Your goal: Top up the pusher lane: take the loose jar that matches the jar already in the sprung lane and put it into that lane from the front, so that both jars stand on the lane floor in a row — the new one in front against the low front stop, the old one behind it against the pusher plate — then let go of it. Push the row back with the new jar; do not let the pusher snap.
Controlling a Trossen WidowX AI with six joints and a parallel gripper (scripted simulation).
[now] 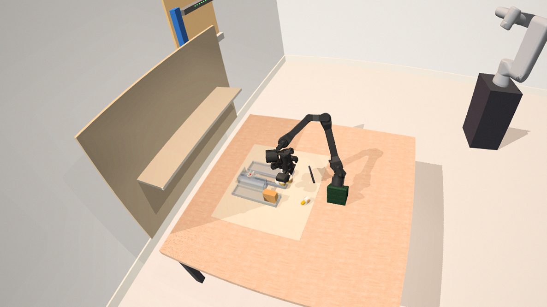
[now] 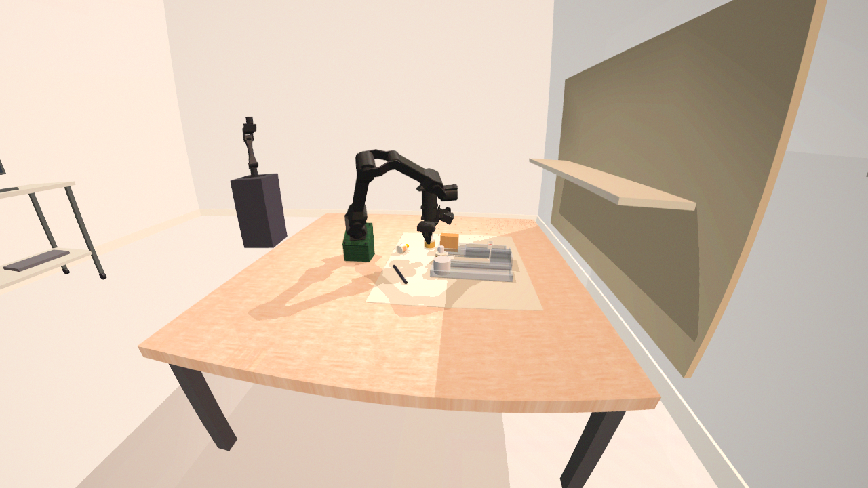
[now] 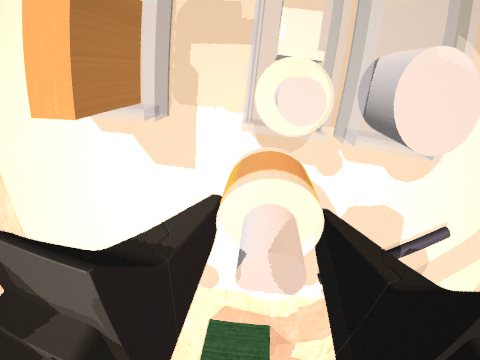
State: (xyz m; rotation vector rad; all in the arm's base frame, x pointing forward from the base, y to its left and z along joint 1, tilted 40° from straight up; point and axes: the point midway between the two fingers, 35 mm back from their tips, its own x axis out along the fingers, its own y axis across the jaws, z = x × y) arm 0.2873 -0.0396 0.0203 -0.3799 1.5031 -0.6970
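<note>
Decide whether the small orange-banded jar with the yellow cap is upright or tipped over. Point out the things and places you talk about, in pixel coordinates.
Tipped over: the small orange-banded jar with the yellow cap [image 1: 305, 201] [image 2: 402, 248] lies on its side, its cap pointing sideways.
</note>
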